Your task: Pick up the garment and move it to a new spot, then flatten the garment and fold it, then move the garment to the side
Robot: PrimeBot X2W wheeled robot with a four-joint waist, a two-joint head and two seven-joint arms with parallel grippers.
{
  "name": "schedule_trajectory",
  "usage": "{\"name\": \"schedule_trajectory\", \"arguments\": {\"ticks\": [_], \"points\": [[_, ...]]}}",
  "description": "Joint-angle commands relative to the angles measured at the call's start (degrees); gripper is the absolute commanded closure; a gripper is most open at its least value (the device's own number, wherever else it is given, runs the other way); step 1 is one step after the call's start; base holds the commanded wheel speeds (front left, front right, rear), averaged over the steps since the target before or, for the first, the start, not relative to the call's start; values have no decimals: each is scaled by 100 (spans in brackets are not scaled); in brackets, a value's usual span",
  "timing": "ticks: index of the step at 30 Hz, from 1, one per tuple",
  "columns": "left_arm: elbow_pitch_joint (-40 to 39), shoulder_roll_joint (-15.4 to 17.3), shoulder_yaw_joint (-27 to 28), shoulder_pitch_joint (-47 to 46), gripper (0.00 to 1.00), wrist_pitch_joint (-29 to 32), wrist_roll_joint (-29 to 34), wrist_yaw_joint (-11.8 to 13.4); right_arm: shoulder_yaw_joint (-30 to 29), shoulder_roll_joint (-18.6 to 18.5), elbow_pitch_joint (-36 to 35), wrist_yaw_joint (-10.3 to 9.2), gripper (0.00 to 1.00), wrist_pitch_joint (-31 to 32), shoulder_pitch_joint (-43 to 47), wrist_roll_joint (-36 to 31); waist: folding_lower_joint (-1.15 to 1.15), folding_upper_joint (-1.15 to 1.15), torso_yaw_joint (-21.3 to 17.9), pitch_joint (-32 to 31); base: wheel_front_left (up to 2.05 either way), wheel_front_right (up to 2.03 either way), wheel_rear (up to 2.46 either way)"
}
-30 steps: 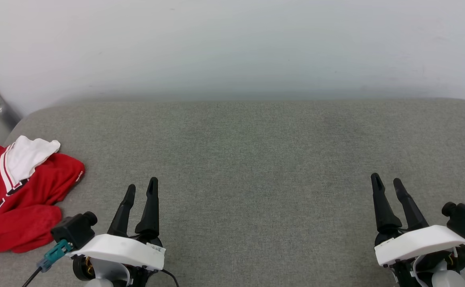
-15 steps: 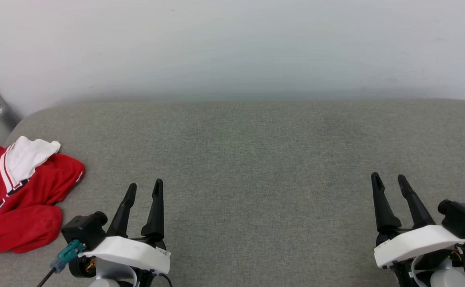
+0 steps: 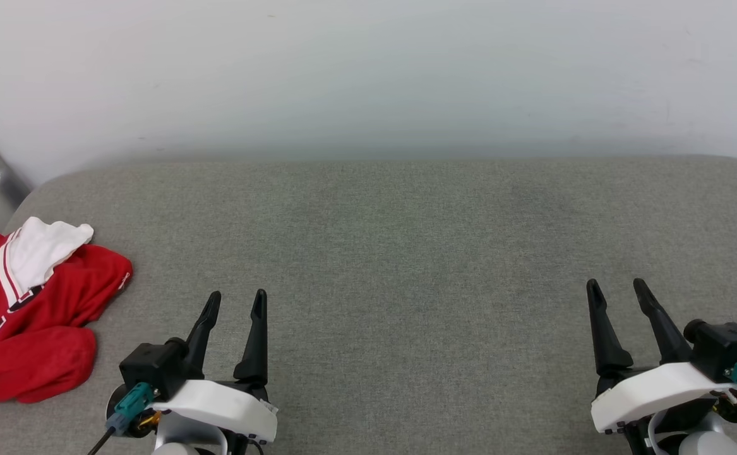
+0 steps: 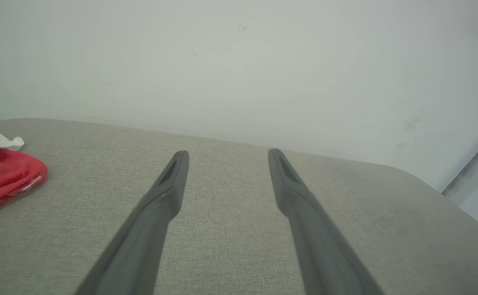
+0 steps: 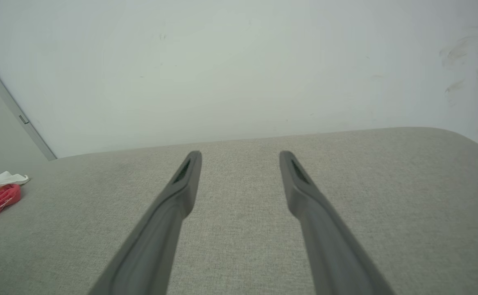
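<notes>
red garment (image 3: 33, 316) bunched on grey cushion (image 3: 406, 253), far left; left jaws, right jaws apart, empty.

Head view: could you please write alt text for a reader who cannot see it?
A crumpled red garment with a white section lies untouched at the left edge of a grey fabric surface. The left gripper and right gripper sit open and empty near the bottom, fingers pointing toward a pale wall.

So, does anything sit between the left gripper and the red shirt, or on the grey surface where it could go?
Nothing visible. Only bare grey surface lies between the open left gripper and the crumpled garment; the middle is bare too.
</notes>
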Motion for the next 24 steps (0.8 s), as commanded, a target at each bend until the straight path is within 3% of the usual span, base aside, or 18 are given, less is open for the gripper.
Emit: {"name": "schedule_trajectory", "arguments": {"ticks": [1, 24], "points": [[-15, 24, -17, -72, 0, -62, 142, 12, 7, 6, -76, 12, 0, 7, 21, -136, 0, 0, 0, -2, 0, 0, 0], [190, 20, -95, -87, 0, -324, 1124, 132, 29, 10, -168, 7, 0, -62, 128, -1044, 0, 0, 24, -20, 0, 0, 0]]}}
